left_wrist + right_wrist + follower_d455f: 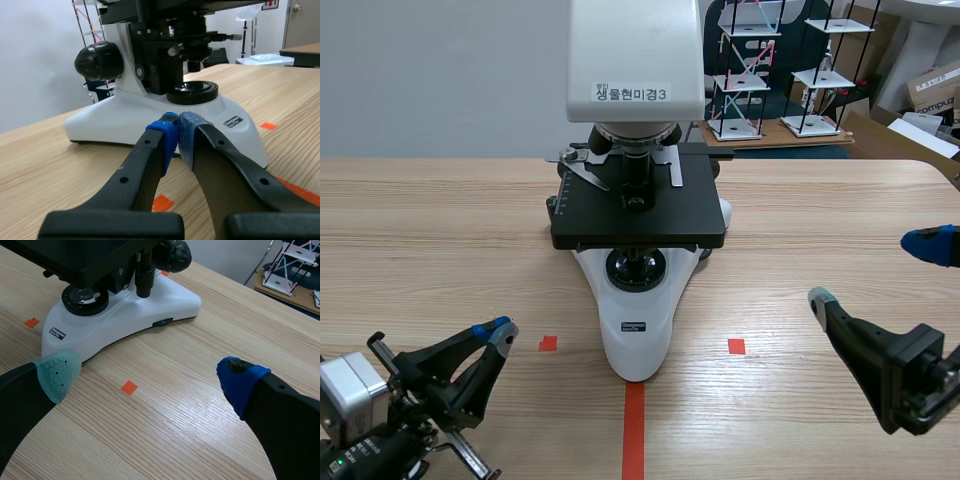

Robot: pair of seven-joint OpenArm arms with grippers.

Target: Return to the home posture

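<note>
A white and black microscope (638, 215) stands at the middle of the wooden table (440, 230). My left gripper (498, 331) is moving low at the near left, shut with nothing between its blue pads. In the left wrist view the shut gripper (177, 132) points at the microscope's white base (115, 122), a short way off it. My right gripper (875, 270) sits at the near right, open and holding nothing. Its pads (57, 372) stand wide apart over bare wood, to the side of the base (125, 307).
Orange-red tape squares (736, 346) and a tape line (633, 430) mark the table in front of the microscope. Beyond the table's far edge stand small white shelf models (745, 70) and cardboard boxes (932, 85).
</note>
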